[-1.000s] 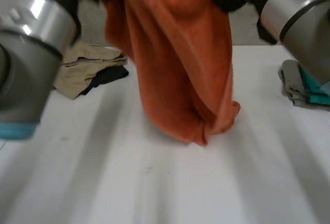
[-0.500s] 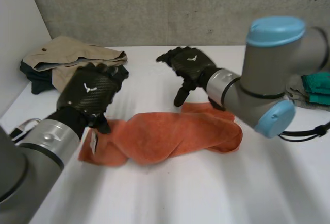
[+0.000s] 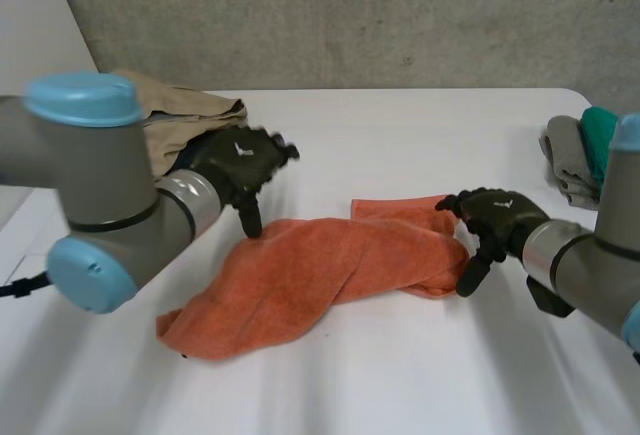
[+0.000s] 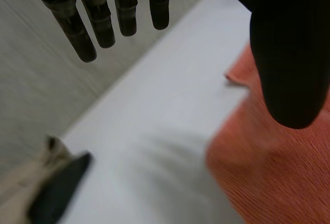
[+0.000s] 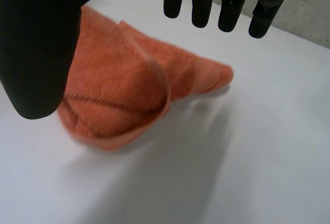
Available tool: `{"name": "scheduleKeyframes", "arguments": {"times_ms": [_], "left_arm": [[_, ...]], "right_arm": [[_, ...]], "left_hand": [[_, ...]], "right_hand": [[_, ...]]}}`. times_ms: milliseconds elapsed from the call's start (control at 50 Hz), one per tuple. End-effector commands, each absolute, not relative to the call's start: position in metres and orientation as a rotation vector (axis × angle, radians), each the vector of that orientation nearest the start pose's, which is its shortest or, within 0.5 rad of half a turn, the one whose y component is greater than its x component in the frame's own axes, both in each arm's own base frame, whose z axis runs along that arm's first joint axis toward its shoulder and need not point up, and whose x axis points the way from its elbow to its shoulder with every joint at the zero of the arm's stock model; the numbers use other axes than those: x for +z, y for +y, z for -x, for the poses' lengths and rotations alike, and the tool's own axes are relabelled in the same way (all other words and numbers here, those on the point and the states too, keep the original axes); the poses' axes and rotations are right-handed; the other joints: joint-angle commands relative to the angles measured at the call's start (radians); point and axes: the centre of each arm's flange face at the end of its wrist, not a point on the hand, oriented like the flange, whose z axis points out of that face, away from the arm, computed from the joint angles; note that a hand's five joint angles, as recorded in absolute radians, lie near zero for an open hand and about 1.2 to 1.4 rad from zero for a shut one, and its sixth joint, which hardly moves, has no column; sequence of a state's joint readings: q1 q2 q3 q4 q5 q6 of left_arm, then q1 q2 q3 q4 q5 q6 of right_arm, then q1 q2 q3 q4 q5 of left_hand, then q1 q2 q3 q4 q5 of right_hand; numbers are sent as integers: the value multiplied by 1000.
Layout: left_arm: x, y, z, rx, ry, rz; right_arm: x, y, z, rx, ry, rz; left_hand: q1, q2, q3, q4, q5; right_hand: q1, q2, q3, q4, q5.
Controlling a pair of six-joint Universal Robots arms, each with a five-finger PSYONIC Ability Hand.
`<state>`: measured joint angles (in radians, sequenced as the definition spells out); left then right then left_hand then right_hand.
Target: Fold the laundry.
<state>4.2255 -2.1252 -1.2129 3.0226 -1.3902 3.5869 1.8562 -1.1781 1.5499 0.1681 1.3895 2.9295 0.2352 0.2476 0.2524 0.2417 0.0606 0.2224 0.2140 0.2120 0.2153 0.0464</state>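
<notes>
Left hand and right hand, both released, flank orange towel; beige pile, grey-teal pile lie beyond.

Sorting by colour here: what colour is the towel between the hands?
Plain orange; the towel shows best in the head view.

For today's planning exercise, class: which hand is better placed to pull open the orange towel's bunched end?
Probably the right. The right hand hangs open beside the bunched end of the towel, thumb next to it. The left hand, also open, is at the other half, by the far edge.
</notes>
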Motion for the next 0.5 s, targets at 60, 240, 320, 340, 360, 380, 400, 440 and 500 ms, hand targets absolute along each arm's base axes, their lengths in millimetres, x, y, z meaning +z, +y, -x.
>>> {"name": "scheduleKeyframes", "arguments": {"times_ms": [60,240,320,340,360,380,400,440,500], "left_arm": [[158,-291,327,-1640,2534,-1483],[148,-297,333,-1636,2535,-1485],[181,-325,345,-1921,2324,-1357],[203,-339,350,-2080,2192,-1250],[214,-346,352,-2160,2119,-1188],[231,-353,354,-2264,2021,-1110],[244,-358,355,-2338,1948,-1052],[303,-364,356,-2611,1639,-834],[378,-356,347,-2869,1256,-602]], "right_arm": [[159,-274,-237,-1498,2409,763],[136,-294,-245,-1489,2423,777],[165,-329,-255,-1739,2280,783],[175,-336,-257,-1800,2242,792],[185,-343,-259,-1865,2210,794],[196,-350,-260,-1929,2173,798],[223,-363,-263,-2071,2095,791],[252,-375,-264,-2230,2005,772],[312,-390,-266,-2525,1751,670]], "left_hand": [[16,4,-1,10,16],[1160,1148,1143,1154,1160],[1161,1149,1144,1155,1161],[1161,1149,1144,1155,1161],[1161,1149,1144,1155,1161],[1161,1149,1144,1155,1161],[1161,1149,1144,1155,1161],[1161,1149,1144,1155,1161],[1161,1149,1144,1155,1161]], "right_hand": [[-47,-38,-36,-40,-45],[926,935,937,933,928],[1174,1182,1184,1181,1175],[1174,1182,1184,1181,1175],[1174,1182,1184,1181,1175],[1174,1182,1184,1181,1175],[1174,1182,1184,1181,1175],[1174,1182,1184,1181,1175],[1174,1182,1184,1181,1175]]}}
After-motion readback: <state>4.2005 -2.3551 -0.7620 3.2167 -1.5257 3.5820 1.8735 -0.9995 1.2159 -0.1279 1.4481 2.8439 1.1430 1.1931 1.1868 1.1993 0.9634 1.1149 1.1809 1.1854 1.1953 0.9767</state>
